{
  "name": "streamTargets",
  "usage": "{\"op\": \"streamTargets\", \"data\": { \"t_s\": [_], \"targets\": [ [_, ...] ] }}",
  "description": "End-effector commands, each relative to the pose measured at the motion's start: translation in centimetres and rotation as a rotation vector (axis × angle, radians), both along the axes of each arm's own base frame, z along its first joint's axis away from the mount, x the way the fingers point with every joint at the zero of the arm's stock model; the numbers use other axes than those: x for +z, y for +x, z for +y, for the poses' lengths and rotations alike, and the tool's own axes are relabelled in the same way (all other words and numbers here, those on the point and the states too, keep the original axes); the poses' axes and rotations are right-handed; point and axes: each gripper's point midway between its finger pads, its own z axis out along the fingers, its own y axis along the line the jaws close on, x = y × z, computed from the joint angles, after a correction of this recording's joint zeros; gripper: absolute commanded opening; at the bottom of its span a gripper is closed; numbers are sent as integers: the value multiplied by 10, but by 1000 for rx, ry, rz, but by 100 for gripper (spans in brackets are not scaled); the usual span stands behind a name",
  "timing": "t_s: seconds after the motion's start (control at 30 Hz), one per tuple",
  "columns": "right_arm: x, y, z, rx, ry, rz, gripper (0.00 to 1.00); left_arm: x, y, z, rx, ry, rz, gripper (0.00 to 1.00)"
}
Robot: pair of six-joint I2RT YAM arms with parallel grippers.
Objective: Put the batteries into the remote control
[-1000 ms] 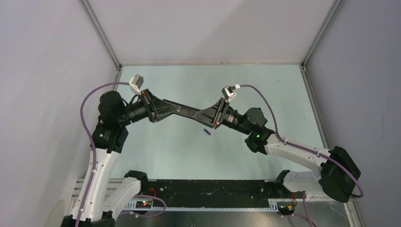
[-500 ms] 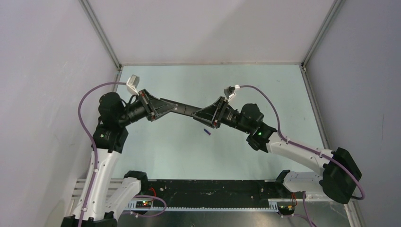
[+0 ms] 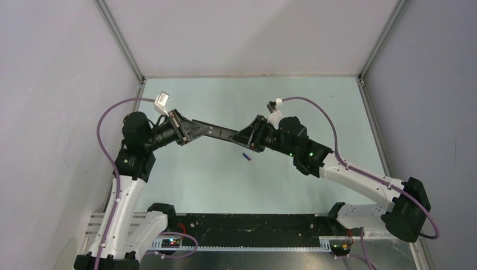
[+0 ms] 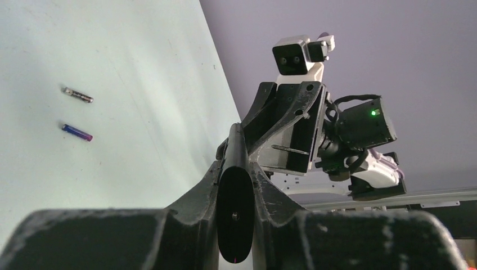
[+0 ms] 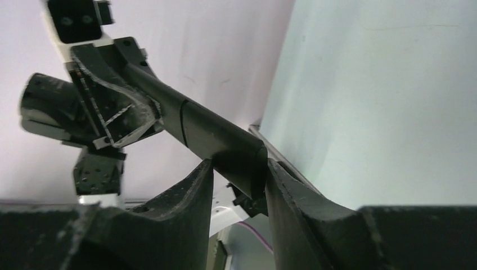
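Note:
The remote control (image 3: 220,133), a slim black bar, hangs above the table between both arms. My left gripper (image 3: 203,131) is shut on its left end, which fills the gap between the fingers in the left wrist view (image 4: 235,216). My right gripper (image 3: 241,136) is part open at the other end, with the bar (image 5: 225,140) between its fingers. The blue-purple battery (image 3: 246,157) lies on the table just below the right gripper. From the left wrist, both batteries show lying apart on the table: the blue-purple one (image 4: 77,133) and the dark one with a pale end (image 4: 79,95).
The pale green table (image 3: 253,95) is boxed in by grey walls at the back and both sides. A black rail with the arm bases (image 3: 247,228) runs along the near edge. Purple cables (image 3: 315,112) loop over each arm.
The right arm's wrist and forearm shifted down, and its jaws stand wider on the remote's end. The left arm nudged slightly right. The remote stays held by the left gripper.

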Motion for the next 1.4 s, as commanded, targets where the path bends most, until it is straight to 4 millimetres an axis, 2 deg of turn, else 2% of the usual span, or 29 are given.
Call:
{"op": "streamTargets", "data": {
  "t_s": [0.0,0.03,0.23,0.43,0.53,0.67,0.8,0.93,1.07,1.13,1.23,1.33,1.37],
  "targets": [
    [-36,18,-11,-99,-215,12,43,5,-3,-2,-54,31,-114,0],
    [-43,19,-12,-105,-243,23,44,2,-2,-3,-57,34,-109,0],
    [-55,21,-12,-117,-305,27,46,-15,3,-3,-60,57,-85,0],
    [-64,27,-15,-147,-359,29,41,-32,10,-1,-43,93,-67,0],
    [-69,27,-16,-147,-375,33,35,-37,13,1,-31,108,-63,0],
    [-64,25,-9,-122,-347,21,28,-42,15,2,-22,123,-56,0],
    [-52,20,4,-61,-284,0,25,-48,17,3,-20,129,-37,0],
    [-56,20,5,-58,-285,20,34,-53,18,4,-12,141,-23,0],
    [-63,22,3,-75,-305,42,55,-57,20,6,2,159,-14,0],
    [-62,22,5,-75,-300,37,69,-59,20,6,0,162,-8,0],
    [-53,22,11,-57,-261,15,73,-59,20,6,0,162,-2,0],
    [-51,20,17,-23,-228,18,71,-60,21,6,3,163,2,0],
    [-44,23,19,-22,-198,4,70,-60,21,6,2,163,7,0]
  ]
}}
